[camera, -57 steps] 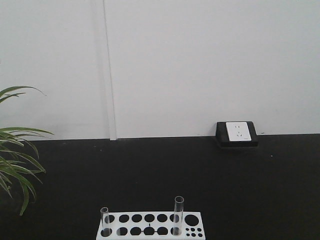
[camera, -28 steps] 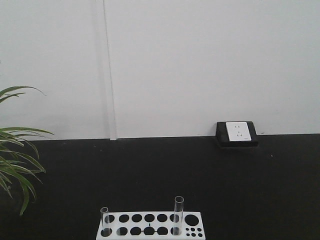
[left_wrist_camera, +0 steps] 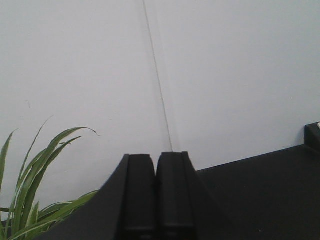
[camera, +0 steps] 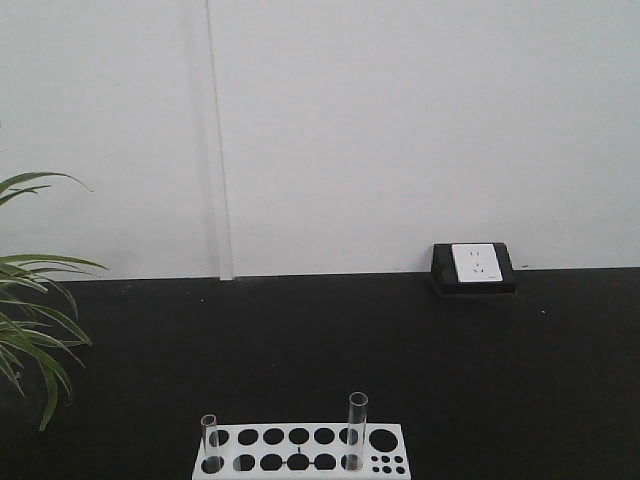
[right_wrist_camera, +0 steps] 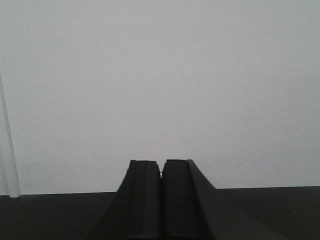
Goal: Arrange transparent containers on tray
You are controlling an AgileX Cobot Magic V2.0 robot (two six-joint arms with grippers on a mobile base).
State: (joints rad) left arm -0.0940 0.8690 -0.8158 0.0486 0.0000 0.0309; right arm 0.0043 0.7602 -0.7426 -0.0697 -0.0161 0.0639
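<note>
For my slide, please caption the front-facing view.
A short test tube and a taller cylinder stand in a white rack on a black table.

From the front, the white rack (camera: 300, 450) runs off the lower edge, so I see only its far rows. The feet of the short tube (camera: 209, 440) and the taller tube (camera: 357, 428) are lost down in its holes. The plant (camera: 30, 320) is cut by the left edge, and in my left wrist view a dark box (left_wrist_camera: 313, 136), perhaps the socket housing, is clipped at the right. My left gripper (left_wrist_camera: 156, 195) and right gripper (right_wrist_camera: 161, 200) show only their fingers, the rest cut off by each wrist view's bottom edge.
</note>
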